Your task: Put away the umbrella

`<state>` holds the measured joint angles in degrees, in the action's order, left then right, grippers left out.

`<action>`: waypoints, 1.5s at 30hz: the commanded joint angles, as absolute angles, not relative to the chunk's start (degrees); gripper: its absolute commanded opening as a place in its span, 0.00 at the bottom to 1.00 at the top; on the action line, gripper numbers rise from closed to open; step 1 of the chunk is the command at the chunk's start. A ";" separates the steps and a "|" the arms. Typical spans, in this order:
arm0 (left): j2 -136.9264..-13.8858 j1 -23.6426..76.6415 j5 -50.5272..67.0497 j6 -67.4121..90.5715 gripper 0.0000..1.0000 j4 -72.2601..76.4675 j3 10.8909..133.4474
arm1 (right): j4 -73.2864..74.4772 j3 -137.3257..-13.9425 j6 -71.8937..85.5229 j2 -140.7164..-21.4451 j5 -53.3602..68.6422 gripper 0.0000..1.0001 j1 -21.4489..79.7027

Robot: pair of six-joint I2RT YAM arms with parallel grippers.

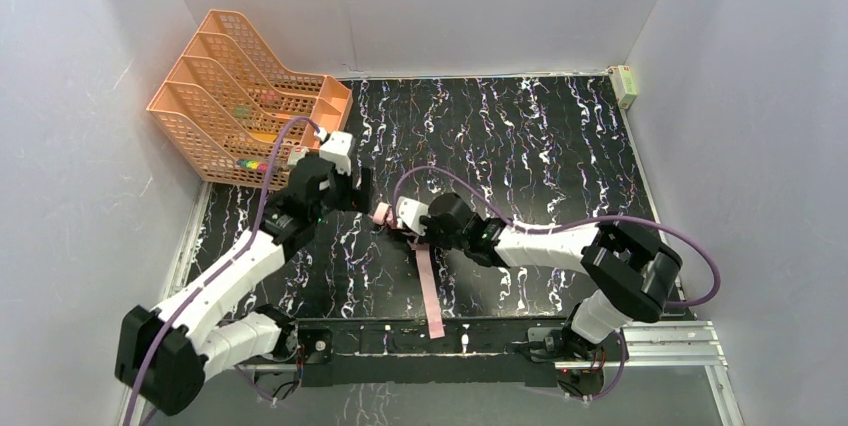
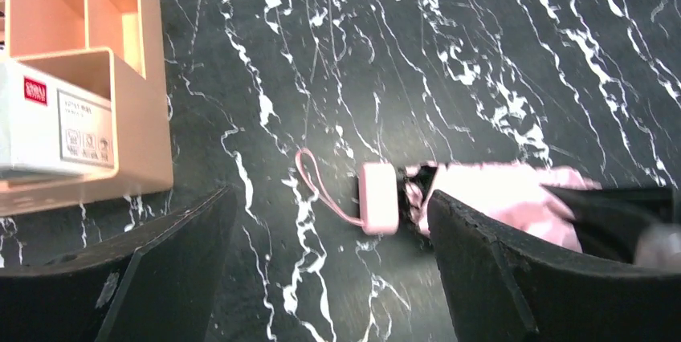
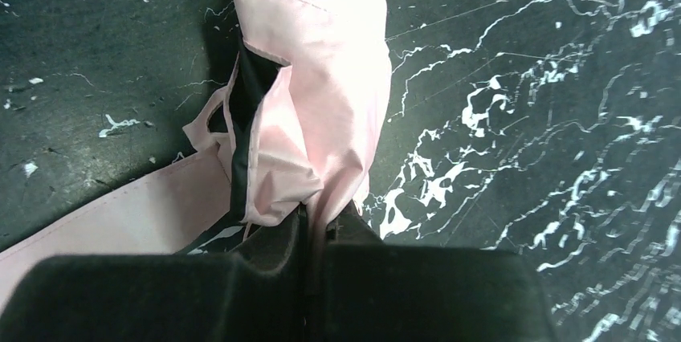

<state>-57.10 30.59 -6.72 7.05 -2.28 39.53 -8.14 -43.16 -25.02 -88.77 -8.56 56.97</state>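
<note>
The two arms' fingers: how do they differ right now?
The left fingers stand wide apart and grip nothing, with the pale handle of the umbrella seen between them. The right fingers are shut on its pink fabric. Both pairs are black and at the same umbrella.

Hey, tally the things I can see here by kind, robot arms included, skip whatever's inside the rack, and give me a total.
Robot arms: 2 (left arm, right arm)
Umbrella: 1
Orange file rack: 1
Small pale box at the far right corner: 1
Total: 5
</note>
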 commanded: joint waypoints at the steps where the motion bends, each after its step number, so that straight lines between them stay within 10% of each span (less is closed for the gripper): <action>1: -65.05 27.43 -1.04 6.73 0.89 -2.52 48.06 | -5.89 -37.76 -29.74 -92.00 -18.60 0.00 60.45; 15: -79.31 26.66 36.01 -22.53 0.93 -14.81 54.82 | -17.76 -29.75 -39.99 -93.53 -26.80 0.00 71.47; 45: -101.31 27.88 48.95 -33.47 0.93 -20.83 60.20 | -17.18 -27.17 -39.23 -91.54 -28.77 0.00 72.68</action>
<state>-99.57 27.29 45.98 -31.38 -19.77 58.06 -28.75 -29.78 -42.39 -89.78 -31.33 72.42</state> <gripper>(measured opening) 0.947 0.077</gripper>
